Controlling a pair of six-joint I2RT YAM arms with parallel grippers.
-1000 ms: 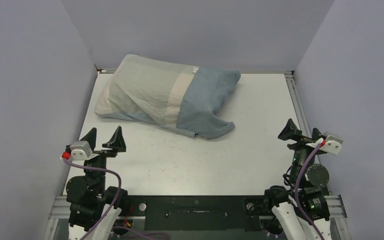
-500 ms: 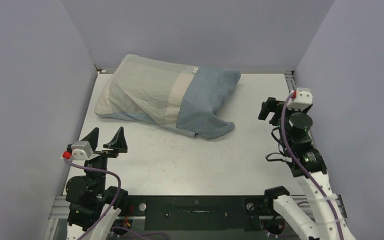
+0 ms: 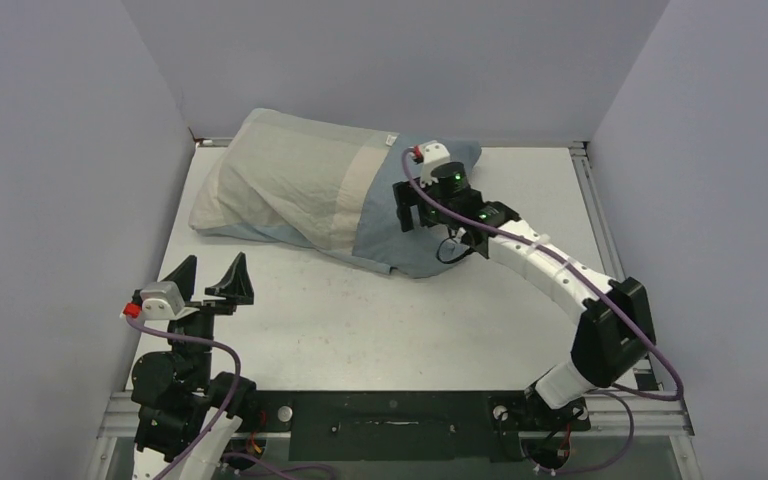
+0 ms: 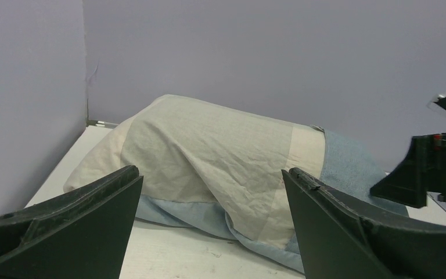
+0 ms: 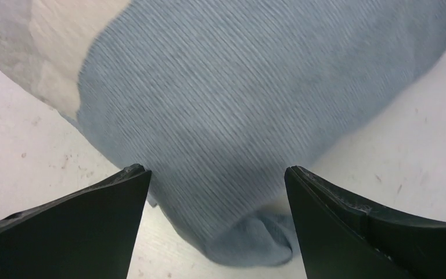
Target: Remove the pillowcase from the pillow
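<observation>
Since the pillowcase is limp, light cloth over a hidden plump pillow, far left on the table, I'd pinch its loose dusty-blue end. My right gripper hovers there, jaws wide, empty; the left gripper gapes empty near its base.

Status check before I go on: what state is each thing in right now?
pillowcase, not removed, stuffed plump, blue end lying limp
left claw, open, empty, near its own base
right claw, open, empty, over the pillowcase's blue end
</observation>
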